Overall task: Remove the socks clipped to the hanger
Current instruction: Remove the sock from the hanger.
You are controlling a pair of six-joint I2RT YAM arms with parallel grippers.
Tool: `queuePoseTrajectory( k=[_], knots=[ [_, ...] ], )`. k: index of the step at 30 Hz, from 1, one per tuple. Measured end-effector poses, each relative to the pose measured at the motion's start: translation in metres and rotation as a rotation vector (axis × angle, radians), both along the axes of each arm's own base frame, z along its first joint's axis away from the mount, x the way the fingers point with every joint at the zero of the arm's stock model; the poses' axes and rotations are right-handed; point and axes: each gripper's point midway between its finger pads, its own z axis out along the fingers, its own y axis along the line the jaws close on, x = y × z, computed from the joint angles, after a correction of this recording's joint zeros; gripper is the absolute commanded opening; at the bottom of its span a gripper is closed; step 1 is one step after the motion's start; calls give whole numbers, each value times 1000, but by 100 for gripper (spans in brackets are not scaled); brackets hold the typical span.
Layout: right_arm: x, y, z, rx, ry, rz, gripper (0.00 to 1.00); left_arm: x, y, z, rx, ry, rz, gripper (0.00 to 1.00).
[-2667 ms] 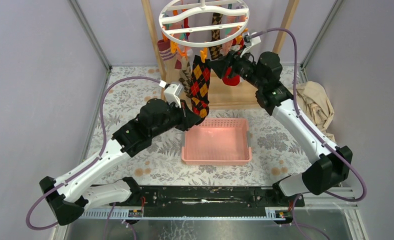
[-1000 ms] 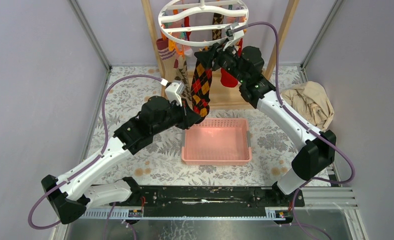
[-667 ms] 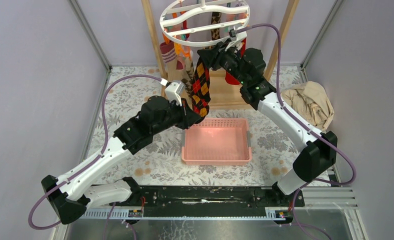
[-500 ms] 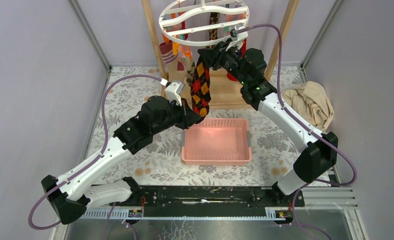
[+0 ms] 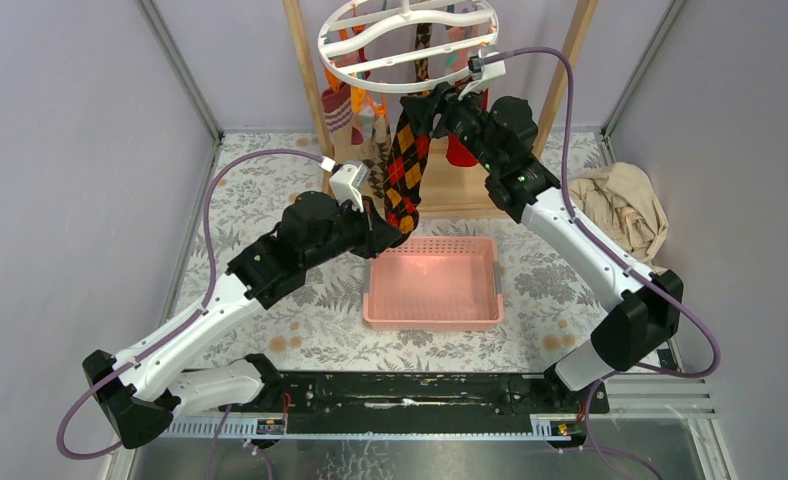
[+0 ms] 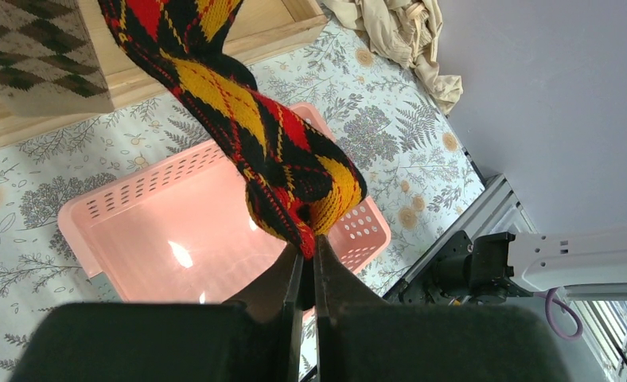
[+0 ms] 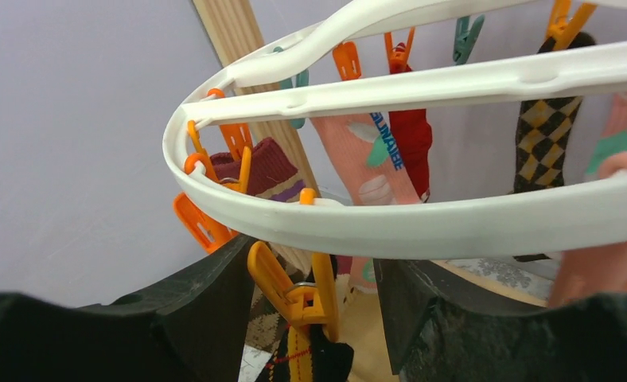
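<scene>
Over the last seconds the right fingers [image 7: 310, 317] have climbed to the hanger [image 7: 453, 223] at 12 o'clock and now stand open astride the orange clip [image 7: 290, 290] pinching the argyle sock [image 6: 239, 119]; release looks near. The left fingers [image 6: 305, 264] grip its toe. On the pink sock [image 7: 366, 159], blue lettering, partly legible.

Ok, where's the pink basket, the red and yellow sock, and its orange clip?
pink basket [image 5: 430, 320]: top external view, front wall.
red and yellow sock [image 6: 290, 163]: left wrist view, toe end.
orange clip [image 7: 298, 306]: right wrist view, its hinge.
</scene>
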Motion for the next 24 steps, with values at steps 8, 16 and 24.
queuePoseTrajectory(
  k=[8, 16, 24],
  knots=[
    [-3, -14, 9, -11, -9, -66, 62, -1, -1, -1, 1, 4, -7, 10],
    [-3, -15, 6, -28, -1, -72, 59, 0, -3, -5, 7, 13, -12, 10],
    [-5, -13, 7, -43, -5, -68, 50, 0, -4, -6, 10, 16, -13, 10]
  ],
)
